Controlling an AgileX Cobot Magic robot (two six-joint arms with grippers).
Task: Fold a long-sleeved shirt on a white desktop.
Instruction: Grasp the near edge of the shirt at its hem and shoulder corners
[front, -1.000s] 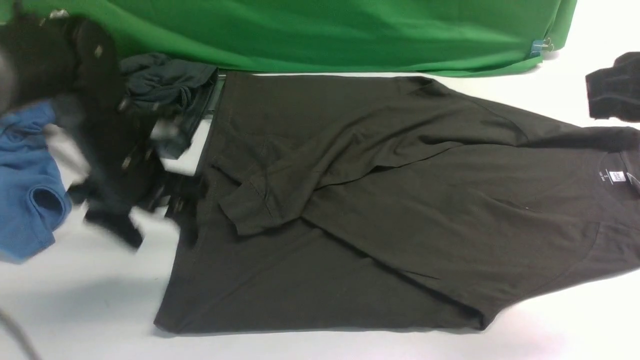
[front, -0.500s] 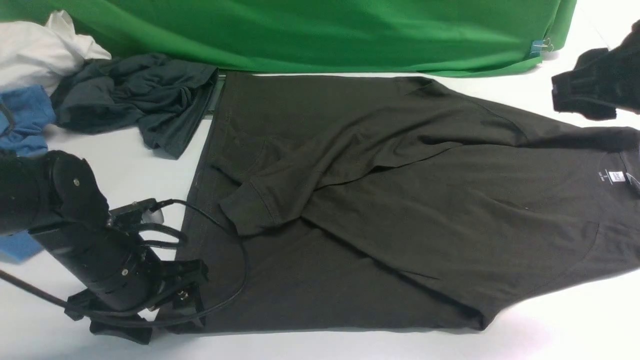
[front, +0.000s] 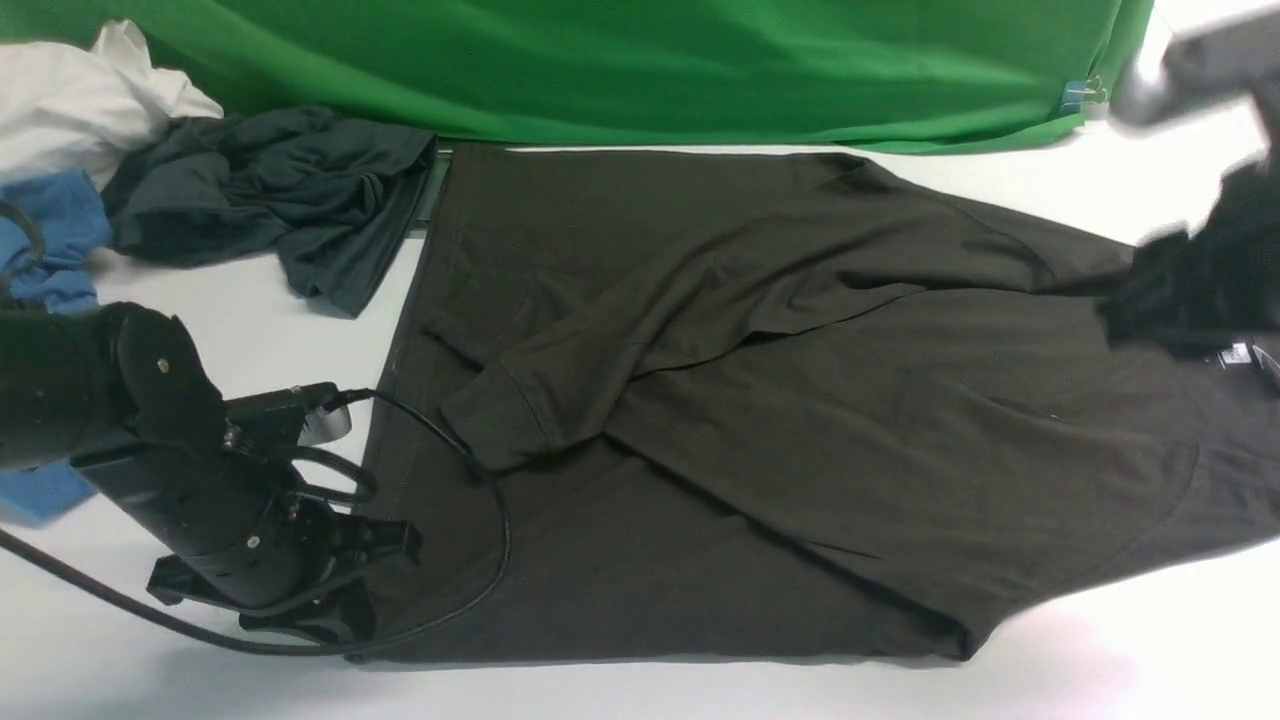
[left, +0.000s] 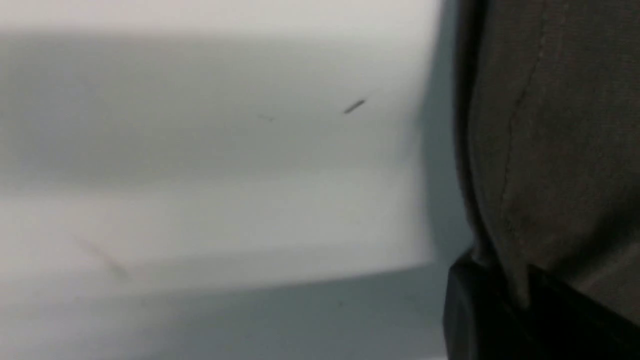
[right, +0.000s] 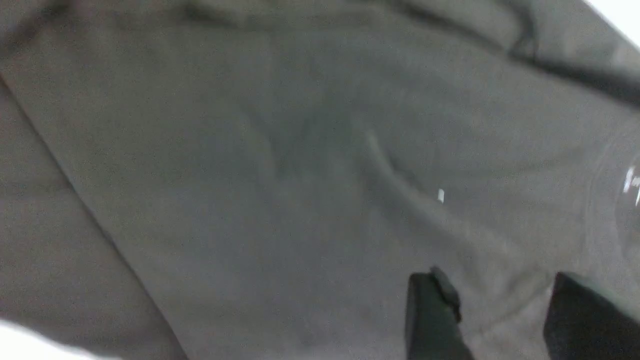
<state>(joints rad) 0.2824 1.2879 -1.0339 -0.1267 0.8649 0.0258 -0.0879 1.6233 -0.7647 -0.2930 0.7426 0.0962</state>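
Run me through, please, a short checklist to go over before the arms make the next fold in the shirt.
1. Left gripper shut on the shirt at its hem corner: ok, cloth is pinched between the jaws.
2. Right gripper gripping the shirt: not ok, it is open above the cloth at the neck end.
3. Sleeve laid across the body: ok.
4. Cable of the left arm clear of the shirt: not ok, it loops over the hem.
5. Grey garment clear of the shirt's far corner: cannot tell, their edges meet.
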